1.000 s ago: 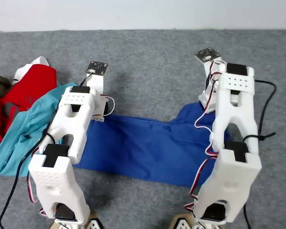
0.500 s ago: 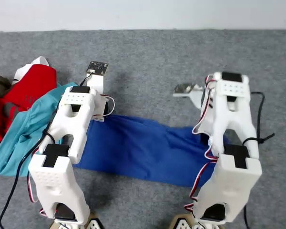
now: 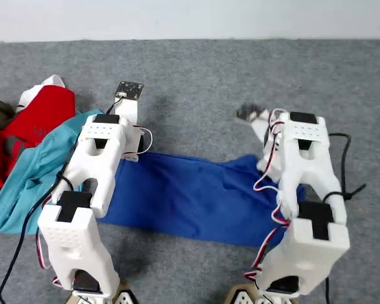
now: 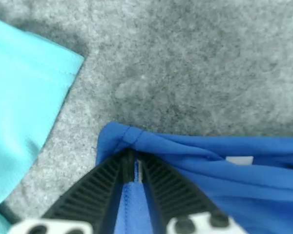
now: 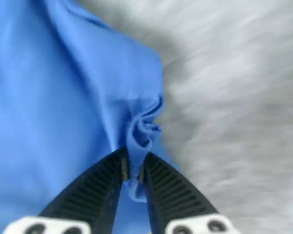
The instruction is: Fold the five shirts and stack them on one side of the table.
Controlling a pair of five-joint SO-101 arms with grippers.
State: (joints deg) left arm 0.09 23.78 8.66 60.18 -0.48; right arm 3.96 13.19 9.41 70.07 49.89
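Since a second ago the right arm has drawn in toward its base, and the corner of the blue shirt [image 3: 190, 196] that it carries seems to sit lower; the left arm has kept still. The right gripper [image 5: 133, 170] is clamped on a bunched fold of that shirt; the left gripper [image 4: 132, 168] is closed on the opposite corner. The shirt lies spread across the grey table [image 3: 196, 82]; a teal shirt [image 3: 31, 171] and a red shirt [image 3: 41, 114] are heaped on the left arm's side.

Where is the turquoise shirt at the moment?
In the high view, the turquoise shirt lies at the left side of the table, against the red shirt and just beyond the left end of the dark blue shirt.
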